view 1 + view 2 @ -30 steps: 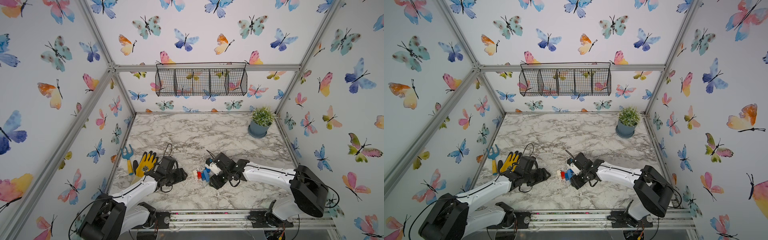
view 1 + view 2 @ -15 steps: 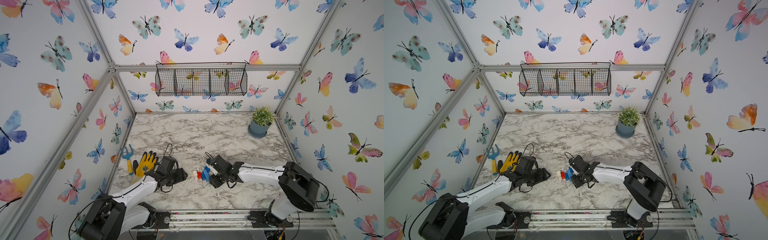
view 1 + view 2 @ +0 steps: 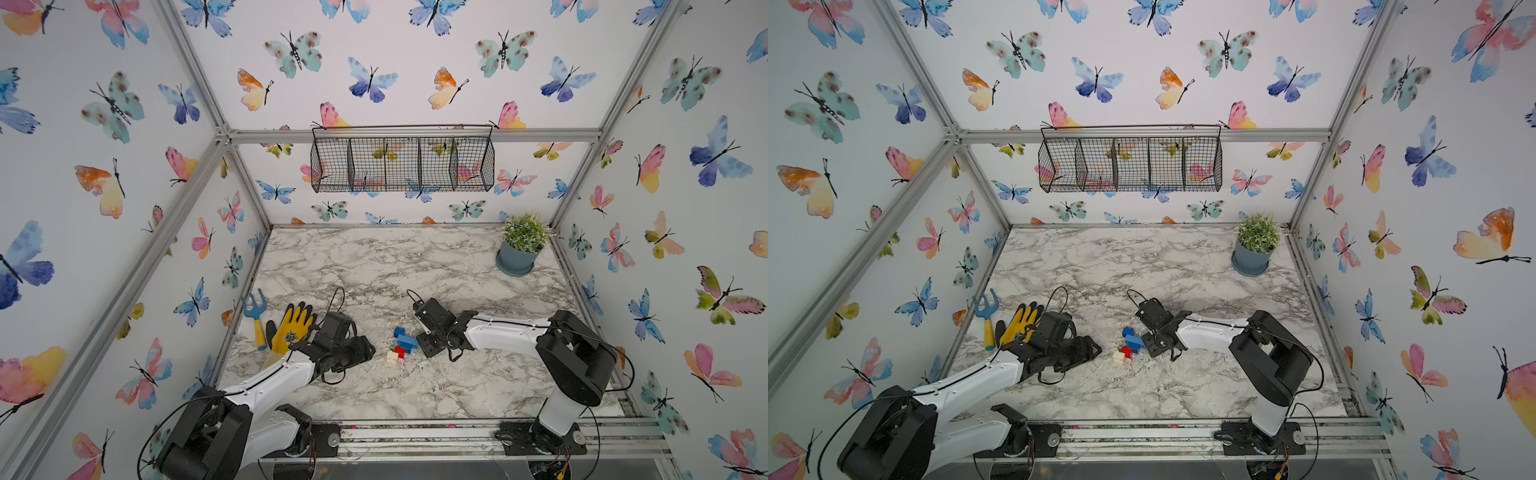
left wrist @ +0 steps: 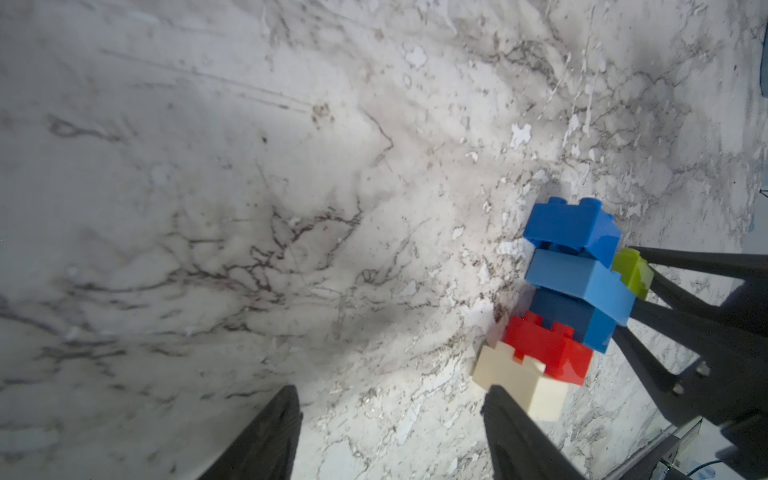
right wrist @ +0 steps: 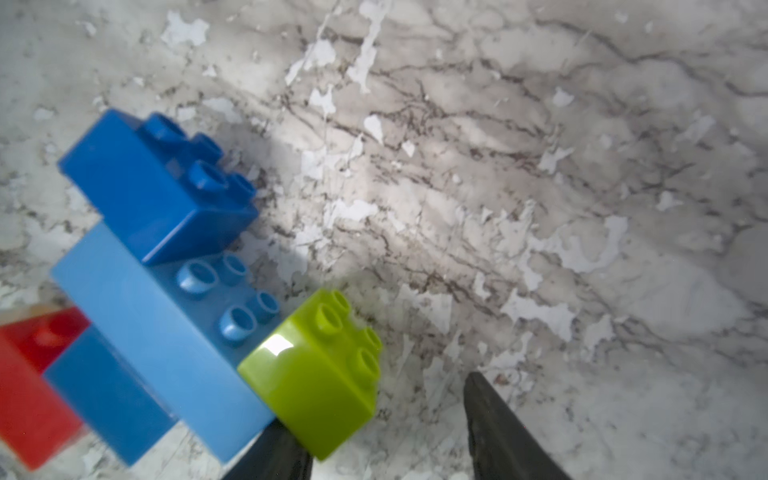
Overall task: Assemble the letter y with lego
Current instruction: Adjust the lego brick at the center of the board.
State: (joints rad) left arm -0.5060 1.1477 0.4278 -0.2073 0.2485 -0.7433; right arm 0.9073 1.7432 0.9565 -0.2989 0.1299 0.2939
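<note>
The lego lies near the table's front middle in both top views as a joined cluster. In the left wrist view it is a dark blue square, a long blue brick, a second dark blue, red and cream. A lime green brick sits on the long blue brick's end, in line with it. My right gripper is open; the green brick rests against one finger, apart from the other. My left gripper is open and empty, one finger beside the cream brick.
A yellow glove and a blue-and-yellow garden fork lie at the front left behind my left arm. A potted plant stands at the back right. A wire basket hangs on the back wall.
The right arm's elbow has swung leftward while its gripper stayed at the bricks. The left arm has not visibly moved; the brick cluster has shifted and turned.
</note>
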